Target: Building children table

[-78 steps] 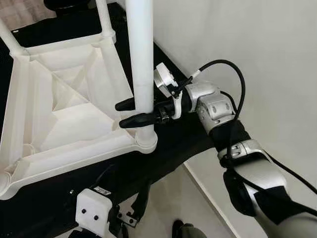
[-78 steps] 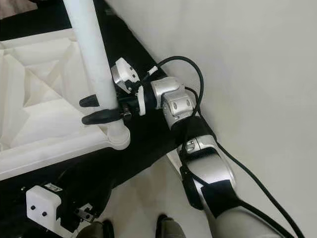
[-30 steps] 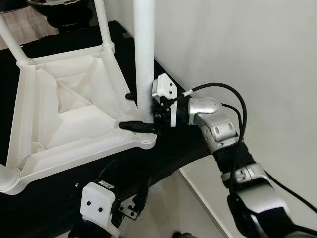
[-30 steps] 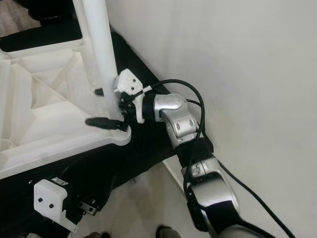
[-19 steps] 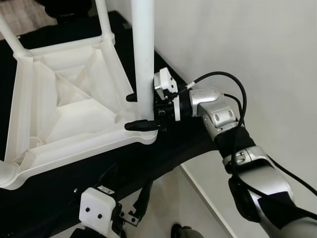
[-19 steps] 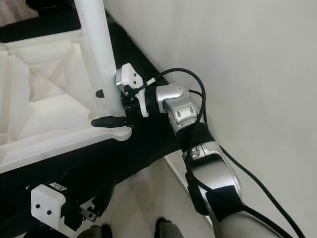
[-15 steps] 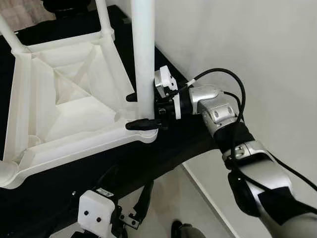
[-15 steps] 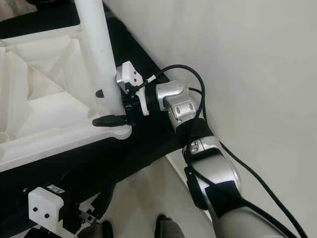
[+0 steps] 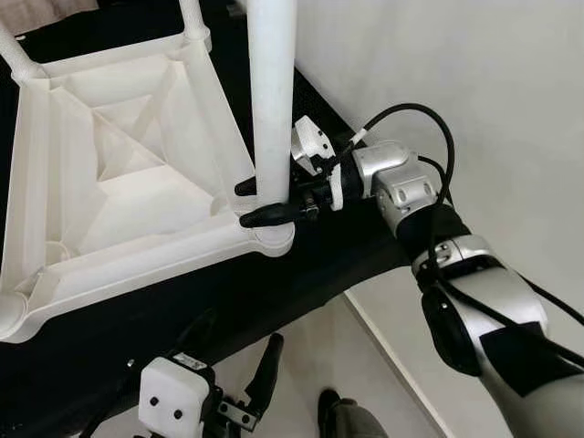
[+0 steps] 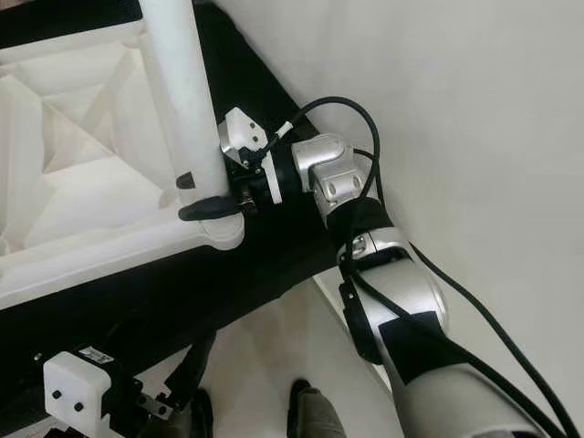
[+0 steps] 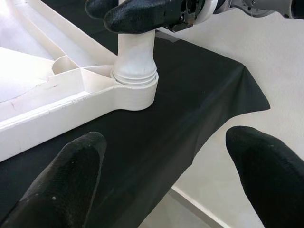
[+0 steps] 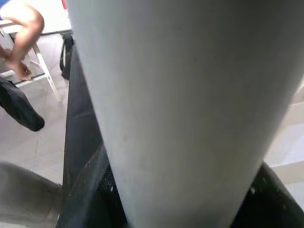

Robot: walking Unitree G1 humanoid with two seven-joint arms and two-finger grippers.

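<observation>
Seating leg (image 9: pixel 273 91) into corner socket (image 9: pixel 271 239) of upturned tabletop (image 9: pixel 109 182), near worktop (image 11: pixel 190 118) edge. Right gripper (image 9: pixel 260 203) clamped on leg base; left gripper (image 11: pixel 164 168) spread wide, empty. Next: likely push leg fully home, then let go.

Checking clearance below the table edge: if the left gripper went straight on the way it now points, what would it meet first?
Probably the black cloth in front of the left gripper, with the corner socket holding the white leg just beyond. Depth is hard to judge from the wrist view.

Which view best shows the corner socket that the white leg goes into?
The left wrist view: the corner socket is close and unobstructed. Both eye views show it smaller, under the right gripper. The right wrist view shows the white leg.
</observation>
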